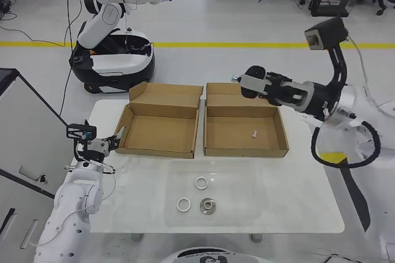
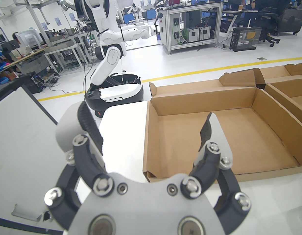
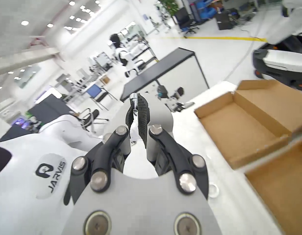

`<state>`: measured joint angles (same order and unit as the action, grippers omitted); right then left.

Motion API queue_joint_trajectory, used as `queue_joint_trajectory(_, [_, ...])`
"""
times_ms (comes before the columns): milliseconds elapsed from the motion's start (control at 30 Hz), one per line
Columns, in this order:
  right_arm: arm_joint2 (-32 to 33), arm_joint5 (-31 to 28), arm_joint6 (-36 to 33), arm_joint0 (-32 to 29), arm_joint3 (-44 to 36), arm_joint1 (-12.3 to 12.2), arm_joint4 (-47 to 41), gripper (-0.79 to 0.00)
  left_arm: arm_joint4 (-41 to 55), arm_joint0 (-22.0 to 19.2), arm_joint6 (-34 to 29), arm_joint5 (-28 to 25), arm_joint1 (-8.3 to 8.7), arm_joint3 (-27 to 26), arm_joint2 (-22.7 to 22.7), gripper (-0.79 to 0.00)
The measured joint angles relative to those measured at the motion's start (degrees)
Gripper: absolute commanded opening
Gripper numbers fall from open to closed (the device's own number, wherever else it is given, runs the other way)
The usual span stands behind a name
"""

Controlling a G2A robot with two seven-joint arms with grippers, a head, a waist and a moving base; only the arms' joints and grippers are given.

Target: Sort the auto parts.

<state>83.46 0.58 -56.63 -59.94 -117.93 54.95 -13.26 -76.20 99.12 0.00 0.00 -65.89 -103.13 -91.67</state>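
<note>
A small silvery bolt (image 3: 133, 101) is clenched between the fingers of the right gripper (image 3: 137, 105), its shiny end poking out past the fingertips. In the top view that right gripper (image 1: 239, 80) hangs in the upper middle of the frame, over the far flap of the right box (image 1: 280, 135). Inside this box, a little right of centre, lies one small pale part (image 1: 254, 133) on the cardboard floor. The left box (image 1: 126, 125) stands just beside it, the two side walls touching or nearly so.

In the lower middle of the top view, three more parts sit on the white table (image 1: 283, 197), in front of the boxes: a white ring (image 1: 201, 183), a second white ring (image 1: 184, 204) lower and to the left, and a flanged metal piece (image 1: 207, 207) just beside that second ring.

The left gripper (image 1: 118, 136) is at the left of the frame, by the near left corner of the left box. Its fingers (image 2: 88, 123) are spread wide and grasp nothing.

Beyond the table, at the upper left, stands another white robot (image 1: 115, 59) on a dark base, before a yellow floor line (image 1: 204, 45).
</note>
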Motion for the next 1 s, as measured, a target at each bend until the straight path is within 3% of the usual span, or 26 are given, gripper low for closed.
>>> queue_joint_trajectory(133, [0.71,3.57,-5.94,3.51,1.9,-0.84,8.02,-0.785,0.0,0.0,0.0,0.0,0.0,0.0,0.0,0.0])
queue_joint_trajectory(333, [-3.9,4.4,-13.3,11.48,6.59,-1.43,18.88,-0.785,0.0,0.0,0.0,0.0,0.0,0.0,0.0,0.0])
queue_joint_trajectory(667, [-18.78,-4.3,-21.44,25.21,18.05,-0.42,32.07,-0.785,0.0,0.0,0.0,0.0,0.0,0.0,0.0,0.0])
queue_joint_trajectory(1000, [-31.12,-12.07,-24.45,32.17,27.16,1.66,38.28,-0.785,0.0,0.0,0.0,0.0,0.0,0.0,0.0,0.0])
